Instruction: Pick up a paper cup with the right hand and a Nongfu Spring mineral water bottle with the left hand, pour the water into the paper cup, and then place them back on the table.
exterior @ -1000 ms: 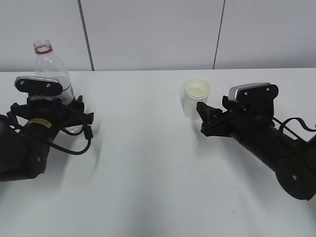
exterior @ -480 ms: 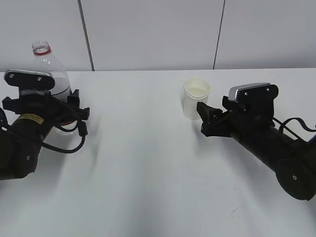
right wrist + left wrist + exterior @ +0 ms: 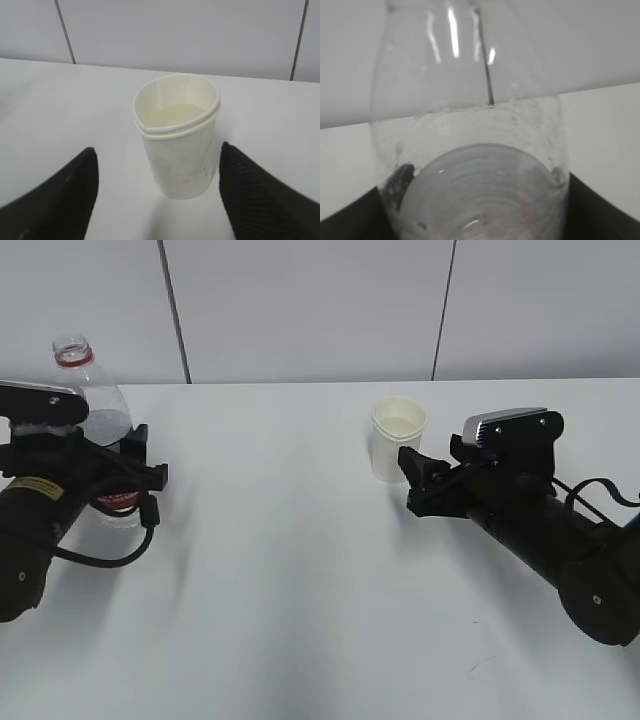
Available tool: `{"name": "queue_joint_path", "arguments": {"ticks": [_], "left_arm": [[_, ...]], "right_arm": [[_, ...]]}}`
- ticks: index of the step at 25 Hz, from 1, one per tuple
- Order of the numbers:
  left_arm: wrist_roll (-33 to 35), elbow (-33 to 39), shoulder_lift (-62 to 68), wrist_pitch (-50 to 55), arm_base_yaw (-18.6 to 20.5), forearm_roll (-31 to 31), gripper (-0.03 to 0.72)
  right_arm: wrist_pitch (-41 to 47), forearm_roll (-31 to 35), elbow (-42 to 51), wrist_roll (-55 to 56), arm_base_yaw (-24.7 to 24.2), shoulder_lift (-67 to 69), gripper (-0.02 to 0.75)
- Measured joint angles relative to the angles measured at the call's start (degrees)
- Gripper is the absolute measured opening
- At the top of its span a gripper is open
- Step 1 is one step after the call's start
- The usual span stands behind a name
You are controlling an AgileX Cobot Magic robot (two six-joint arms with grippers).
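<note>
Leftward since the earlier frame has gone the left hand (image 3: 125, 465), carrying the Nongfu Spring mineral water bottle (image 3: 95, 420) clamped upright in its jaws; the right hand (image 3: 420, 480) holds its jaws apart just short of the paper cup (image 3: 398, 438), which stands on the surface (image 3: 300, 570)

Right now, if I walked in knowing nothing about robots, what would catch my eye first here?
Probably the two black arms lying low on the white table, facing away from you. The left gripper sits around a clear water bottle at the far left edge. The right gripper stands open, with a small white paper cup just ahead of its fingers, near the middle.
</note>
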Motion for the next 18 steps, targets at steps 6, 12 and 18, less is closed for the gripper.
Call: {"name": "queue_joint_path", "arguments": {"ticks": [6,12,18], "left_arm": [[0.00,0.34,-0.30,0.05,-1.67,-0.11,0.502],[0.00,0.34,-0.30,-0.24,-1.70,-3.40,0.500],[0.02,0.34,-0.30,-0.30,-1.70,-3.19,0.512]], "right_arm": [[0.00,0.00,0.00,0.00,0.00,0.00,0.561],[0.00,0.00,0.00,0.00,0.00,0.00,0.561],[0.00,0.00,0.00,0.00,0.00,0.00,0.561]]}}
